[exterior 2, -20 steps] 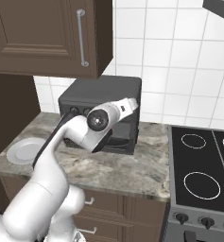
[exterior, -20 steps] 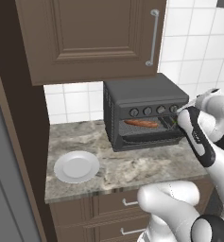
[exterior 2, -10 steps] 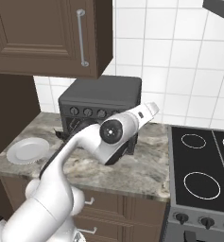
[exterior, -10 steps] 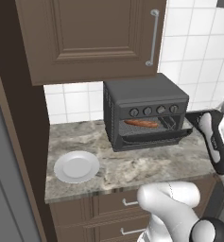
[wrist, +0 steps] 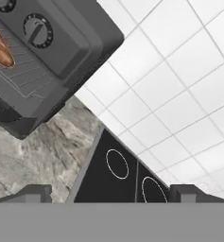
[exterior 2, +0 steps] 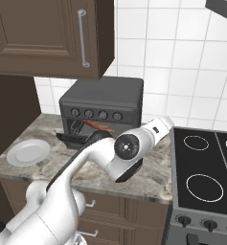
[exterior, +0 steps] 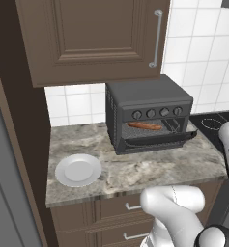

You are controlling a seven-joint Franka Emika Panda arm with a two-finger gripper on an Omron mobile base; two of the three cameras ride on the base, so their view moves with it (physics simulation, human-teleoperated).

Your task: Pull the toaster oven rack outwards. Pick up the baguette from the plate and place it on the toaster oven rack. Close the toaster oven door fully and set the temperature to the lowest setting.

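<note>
A speckled stone counter [exterior: 150, 169] is running under brown wall cabinets [exterior: 92, 38] and white tile, with a black stovetop [exterior 2: 206, 167] off to one side. On it the toaster oven [exterior: 147, 113] is sitting with its door [exterior: 159, 141] dropped open, and the baguette [exterior: 144, 126] is lying on the toaster oven rack [exterior: 150, 131] inside the cavity. The plate [exterior: 78, 170] is sitting bare on the counter, well apart from the oven.

So I am judging the bread step done and the door-closing step in hand. My gripper [wrist: 111, 191] is hanging off to the oven's stove side, jaws spread about as wide as they go and gripping nothing. Next I am needing to swing back toward the oven front, get under or against the door's free edge, and push it up until it shuts; after that the temperature knob needs turning down.

In the hand view the oven is cut off at the frame edge, so only a knob [wrist: 37, 30], part of another and one end of the loaf are showing. I am not able to read the knob markings anywhere, so I cannot tell which of the four sets the temperature. In the right base view my own arm is covering part of the door.
</note>
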